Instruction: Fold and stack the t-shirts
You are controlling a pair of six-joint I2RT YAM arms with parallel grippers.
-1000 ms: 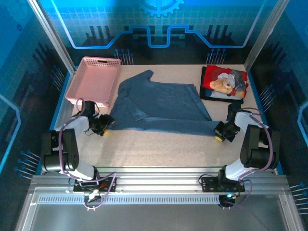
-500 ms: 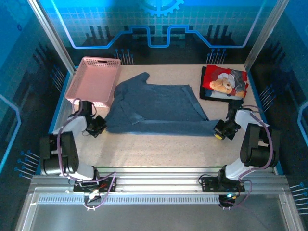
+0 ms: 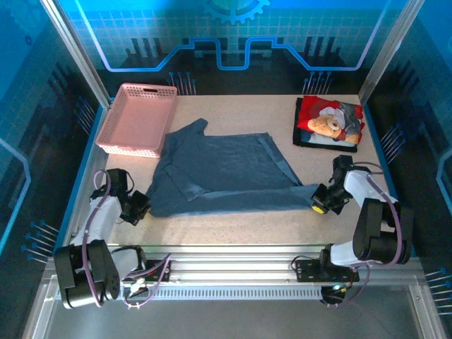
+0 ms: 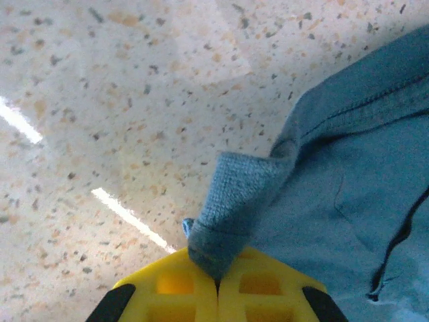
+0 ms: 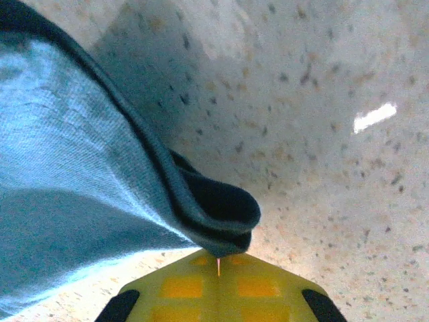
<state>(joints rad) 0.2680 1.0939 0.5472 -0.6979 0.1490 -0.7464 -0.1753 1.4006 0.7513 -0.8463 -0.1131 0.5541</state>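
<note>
- Checking top view, you get layout: plain slate-blue cloth t-shirt spread centrally, folded red-and-black teddy-bear t-shirt far right, pink plastic lattice basket far left.
- Wrist views give you the grips: left gripper and right gripper both clenched on slate-blue shirt corners.

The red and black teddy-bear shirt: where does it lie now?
In the top view the red and black teddy-bear shirt lies folded at the far right, right of the slate-blue cloth shirt and beyond the right pincer.
</note>
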